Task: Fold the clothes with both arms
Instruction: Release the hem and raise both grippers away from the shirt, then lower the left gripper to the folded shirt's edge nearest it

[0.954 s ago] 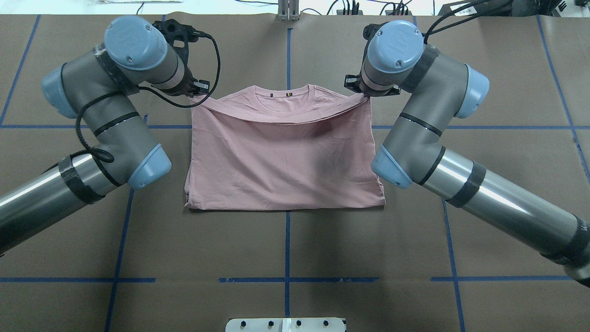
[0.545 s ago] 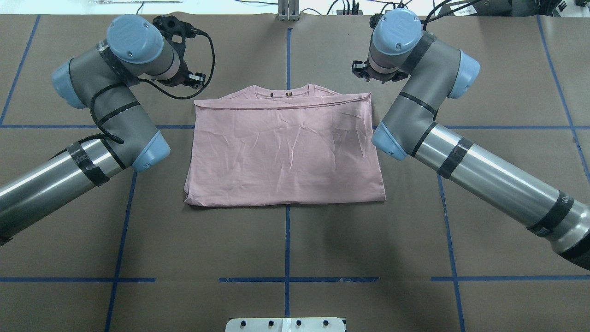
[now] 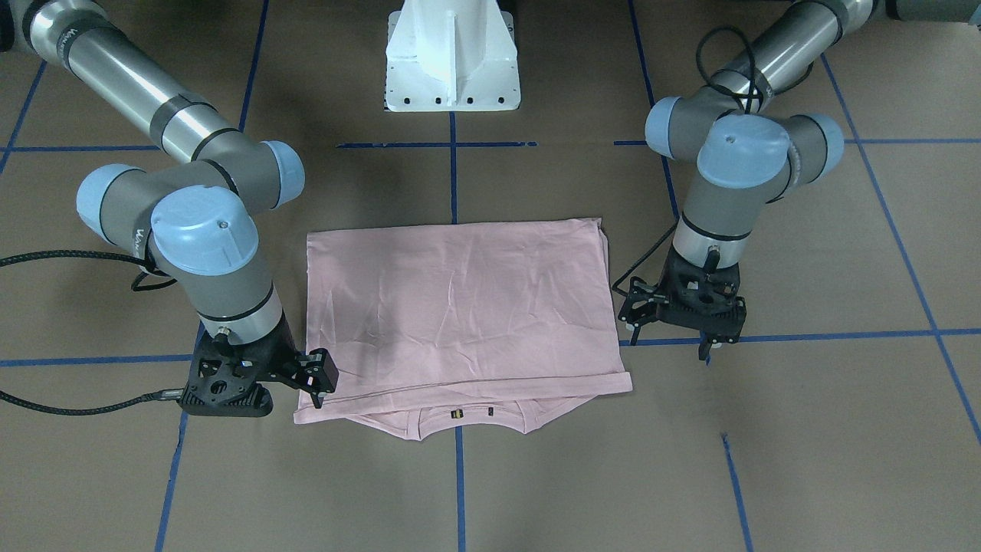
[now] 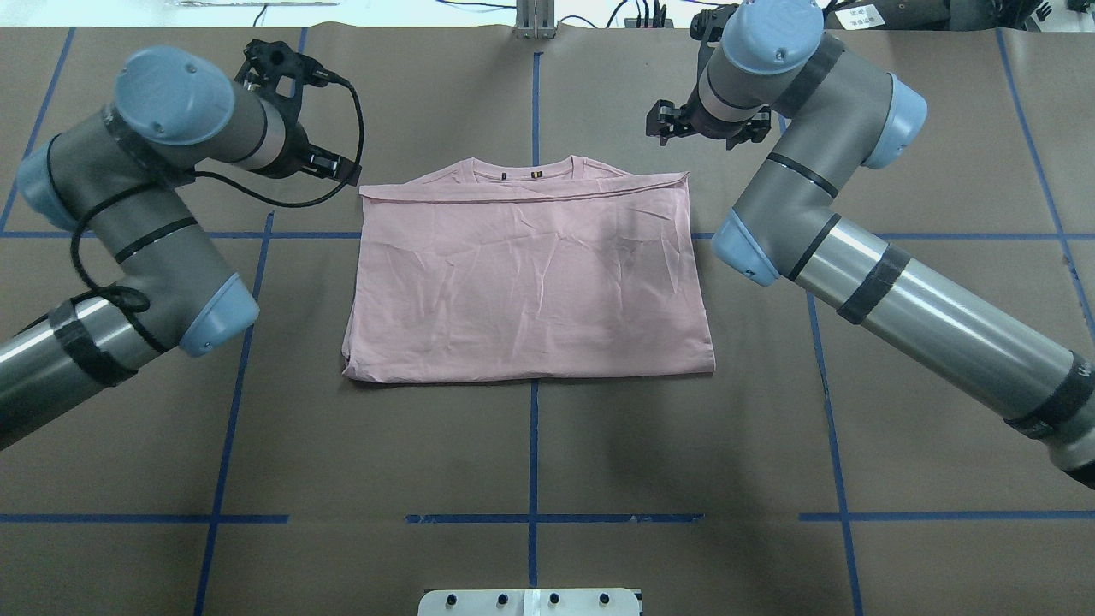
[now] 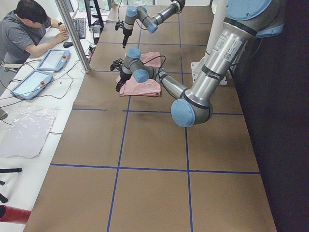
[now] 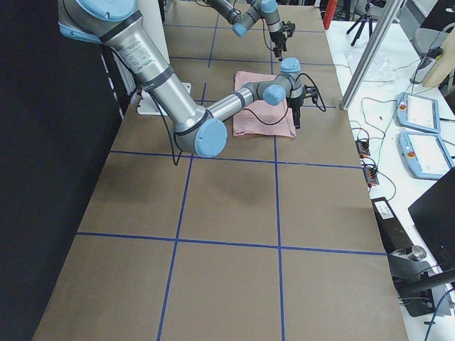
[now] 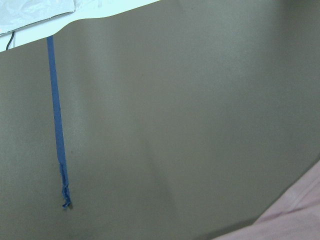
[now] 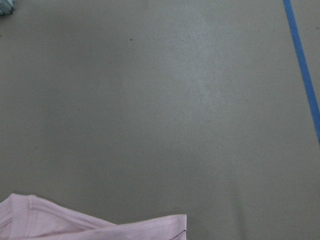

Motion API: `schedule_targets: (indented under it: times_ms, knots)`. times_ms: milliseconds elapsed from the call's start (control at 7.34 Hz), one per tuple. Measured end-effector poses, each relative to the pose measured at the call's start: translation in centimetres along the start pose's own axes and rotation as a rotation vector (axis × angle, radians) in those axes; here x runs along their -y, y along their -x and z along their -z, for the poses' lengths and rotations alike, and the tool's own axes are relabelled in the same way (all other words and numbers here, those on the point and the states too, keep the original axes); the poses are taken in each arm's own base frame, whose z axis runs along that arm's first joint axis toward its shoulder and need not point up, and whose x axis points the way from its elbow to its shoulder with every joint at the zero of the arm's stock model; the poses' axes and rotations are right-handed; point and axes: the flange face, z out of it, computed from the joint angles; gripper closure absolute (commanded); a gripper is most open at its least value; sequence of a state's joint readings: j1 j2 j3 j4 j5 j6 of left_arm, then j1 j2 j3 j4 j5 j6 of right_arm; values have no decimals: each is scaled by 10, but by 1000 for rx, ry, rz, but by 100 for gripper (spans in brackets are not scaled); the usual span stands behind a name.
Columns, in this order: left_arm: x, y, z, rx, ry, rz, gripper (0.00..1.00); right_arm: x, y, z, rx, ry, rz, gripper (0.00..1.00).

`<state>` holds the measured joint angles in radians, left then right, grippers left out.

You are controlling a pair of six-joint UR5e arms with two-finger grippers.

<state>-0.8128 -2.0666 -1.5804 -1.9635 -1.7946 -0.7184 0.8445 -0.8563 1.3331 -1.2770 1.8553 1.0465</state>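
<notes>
Between the spread, empty fingers of the black left gripper (image 4: 335, 167) and black right gripper (image 4: 695, 133): pale pink cotton T-shirt (image 4: 530, 282), just let go, lying flat; half-fold apparently complete.

Seeing the left arm (image 5: 203, 77) large in the foreground, bent back toward the T-shirt (image 5: 147, 87). Left gripper (image 5: 118, 87) pointing down at the shirt's desk-side corner, contact not resolvable. Reading the T-shirt as a flat pink rectangle on the brown table (image 5: 145, 183) (no print visible at this size). Spotting the right arm (image 5: 159, 10) small and far, right gripper (image 5: 124, 42) hanging over the table beyond the shirt. Also noting a seated person (image 5: 24, 29) at the white desk (image 5: 29, 159) alongside, two tablets (image 5: 52, 59) within reach.
</notes>
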Motion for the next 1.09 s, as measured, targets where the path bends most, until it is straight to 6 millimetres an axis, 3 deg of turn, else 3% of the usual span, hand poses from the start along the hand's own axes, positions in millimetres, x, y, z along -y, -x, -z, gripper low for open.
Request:
schedule_targets:
  times_ms: [272,545,817,1090]
  knots:
    - [-65,-22,11,-91,49,84,22,-7,-6,12,25,-1,10,0]
    - [-127,-47,1,-141,76,172,24,-8,-6,15,30,-3,11,0]
    - [-153,-66,-4,-155,85,203,24,-8,-7,15,29,-5,11,0]
    - [-161,-75,-1,-170,91,202,24,-7,-7,16,29,-6,10,0]
